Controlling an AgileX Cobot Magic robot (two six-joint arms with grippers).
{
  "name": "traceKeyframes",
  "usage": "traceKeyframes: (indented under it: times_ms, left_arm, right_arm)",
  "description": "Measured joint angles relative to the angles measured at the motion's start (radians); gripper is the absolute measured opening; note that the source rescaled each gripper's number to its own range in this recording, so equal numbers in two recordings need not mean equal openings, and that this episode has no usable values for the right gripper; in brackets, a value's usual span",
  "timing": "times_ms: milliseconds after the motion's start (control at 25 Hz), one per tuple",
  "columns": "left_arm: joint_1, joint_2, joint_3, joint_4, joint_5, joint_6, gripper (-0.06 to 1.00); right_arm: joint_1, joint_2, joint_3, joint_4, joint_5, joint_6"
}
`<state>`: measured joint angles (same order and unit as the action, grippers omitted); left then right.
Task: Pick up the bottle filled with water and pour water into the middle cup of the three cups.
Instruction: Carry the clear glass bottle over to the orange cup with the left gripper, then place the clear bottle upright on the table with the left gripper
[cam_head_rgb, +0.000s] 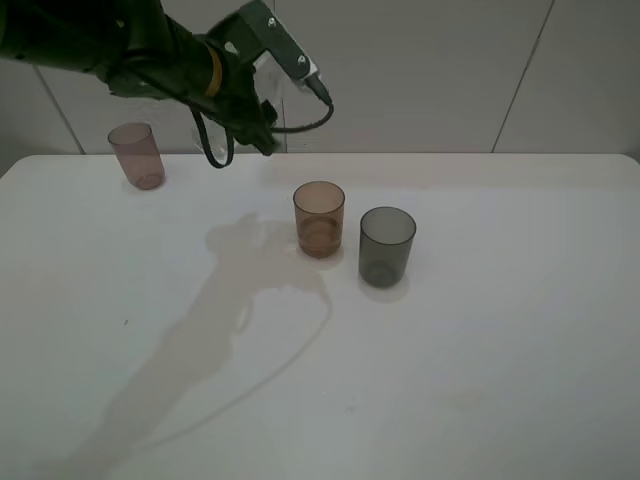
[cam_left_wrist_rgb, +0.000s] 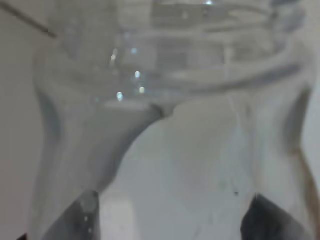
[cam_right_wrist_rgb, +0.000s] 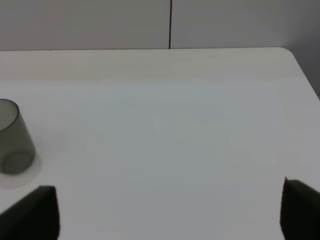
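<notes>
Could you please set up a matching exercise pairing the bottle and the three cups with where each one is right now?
Things:
1. bottle
2. amber cup
3. dark grey cup
4. mauve cup

Places (high view):
A. standing alone near the far left corner of the table
B. held in the left gripper, up off the table
C. right-hand cup of the close pair, nearer the camera
D. near the table's middle, between the other two cups

Pairs: 1-B, 2-D, 3-C, 4-A
</notes>
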<state>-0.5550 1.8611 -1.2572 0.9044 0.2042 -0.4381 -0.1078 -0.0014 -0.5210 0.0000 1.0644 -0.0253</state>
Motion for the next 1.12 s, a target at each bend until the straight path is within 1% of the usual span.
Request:
traceKeyframes:
  times_ms: [80, 160, 200, 280, 360, 440, 560, 640, 680, 720, 800, 920, 1040, 1120]
  left_arm:
    - [0.012, -0.002, 0.002, -0.044, 0.029, -0.119, 0.01]
    - [0.029, -0.002, 0.023, -0.069, 0.026, -0.187, 0.01]
    - [0.038, -0.002, 0.036, -0.088, 0.012, -0.203, 0.01]
    - [0.064, -0.002, 0.073, -0.138, -0.040, -0.198, 0.01]
    - [0.093, -0.002, 0.111, -0.223, -0.129, -0.145, 0.01]
    - [0.128, -0.002, 0.159, -0.322, -0.230, -0.048, 0.01]
    - [0.177, -0.002, 0.239, -0.508, -0.412, 0.168, 0.01]
    - [0.207, 0.000, 0.296, -0.638, -0.556, 0.320, 0.01]
    - [0.222, 0.006, 0.325, -0.688, -0.620, 0.380, 0.01]
    - [0.236, 0.018, 0.350, -0.719, -0.697, 0.418, 0.01]
    - [0.259, 0.057, 0.385, -0.760, -0.843, 0.462, 0.01]
    - [0.271, 0.133, 0.415, -0.778, -1.008, 0.467, 0.01]
    - [0.271, 0.208, 0.422, -0.774, -1.118, 0.470, 0.01]
    - [0.271, 0.251, 0.422, -0.754, -1.176, 0.470, 0.01]
  right_arm:
    - [0.000, 0.000, 0.000, 0.000, 0.000, 0.000]
    - [0.000, 0.000, 0.000, 0.000, 0.000, 0.000]
    - [0.000, 0.000, 0.000, 0.000, 0.000, 0.000]
    - [0.000, 0.000, 0.000, 0.000, 0.000, 0.000]
    - [0.000, 0.000, 0.000, 0.000, 0.000, 0.000]
    - [0.000, 0.000, 0.000, 0.000, 0.000, 0.000]
    - [0.000, 0.000, 0.000, 0.000, 0.000, 0.000]
    - [0.000, 0.000, 0.000, 0.000, 0.000, 0.000]
    - [0.000, 0.000, 0.000, 0.000, 0.000, 0.000]
    - [0.000, 0.000, 0.000, 0.000, 0.000, 0.000]
    - [0.000, 0.000, 0.000, 0.000, 0.000, 0.000]
    - [0.000, 0.000, 0.000, 0.000, 0.000, 0.000]
    - [0.000, 0.000, 0.000, 0.000, 0.000, 0.000]
    - [0.000, 0.000, 0.000, 0.000, 0.000, 0.000]
